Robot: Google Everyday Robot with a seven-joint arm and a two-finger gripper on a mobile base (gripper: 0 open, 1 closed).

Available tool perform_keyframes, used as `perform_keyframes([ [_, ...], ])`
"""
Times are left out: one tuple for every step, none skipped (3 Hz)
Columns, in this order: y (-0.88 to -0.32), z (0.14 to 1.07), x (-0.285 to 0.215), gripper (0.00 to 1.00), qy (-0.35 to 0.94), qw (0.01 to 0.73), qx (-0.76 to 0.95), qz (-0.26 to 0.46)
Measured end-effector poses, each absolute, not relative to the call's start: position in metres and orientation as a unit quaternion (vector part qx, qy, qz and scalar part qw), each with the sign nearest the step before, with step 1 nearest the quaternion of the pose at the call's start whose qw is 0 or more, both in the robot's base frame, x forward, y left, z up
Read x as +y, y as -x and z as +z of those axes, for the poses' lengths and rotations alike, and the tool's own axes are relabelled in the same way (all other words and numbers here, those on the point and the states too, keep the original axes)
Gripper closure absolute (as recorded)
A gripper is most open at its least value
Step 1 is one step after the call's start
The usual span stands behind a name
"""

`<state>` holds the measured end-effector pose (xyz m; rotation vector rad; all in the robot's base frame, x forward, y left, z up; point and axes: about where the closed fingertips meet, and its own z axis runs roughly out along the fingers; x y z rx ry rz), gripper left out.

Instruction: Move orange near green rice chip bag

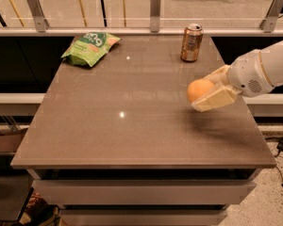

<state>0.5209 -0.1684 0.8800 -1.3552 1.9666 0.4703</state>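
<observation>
View: camera view, looking down across a grey-brown surface (132, 140) from its near edge.
Right side: the gripper (208, 89) reaches in from the right edge on a white arm (264, 69), pointing left — it sits over the right part of the surface, about midway between near and far edges.
Grasp: the jaws are clenched on the orange (197, 89), one cream finger above it and one below.
Fruit: the orange shows at the left end of the gripper, round and plain; a soft shadow lies on the surface below and nearer the front, so it looks raised rather than resting.
Far left corner: the green rice chip bag (90, 46) lies flat and crinkled — well apart from the orange, diagonally across the surface.
Far right: a bronze-gold can (192, 42) stands upright near the far edge, behind the orange and not touching it.
Behind: a glass railing (155, 11) with metal posts runs along the far edge.
</observation>
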Motion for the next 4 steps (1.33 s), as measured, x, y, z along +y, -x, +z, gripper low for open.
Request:
perform_keyframes([
  [-0.538, 0.909, -0.15, 1.0, 0.516, 0.37, 0.753, 0.174],
  [-0.551, 0.927, -0.134, 1.0, 0.506, 0.397, 0.744, 0.179],
  [-0.576, 0.943, -0.11, 1.0, 0.485, 0.435, 0.734, 0.191],
  [-0.613, 0.957, -0.084, 1.0, 0.467, 0.464, 0.732, 0.175],
])
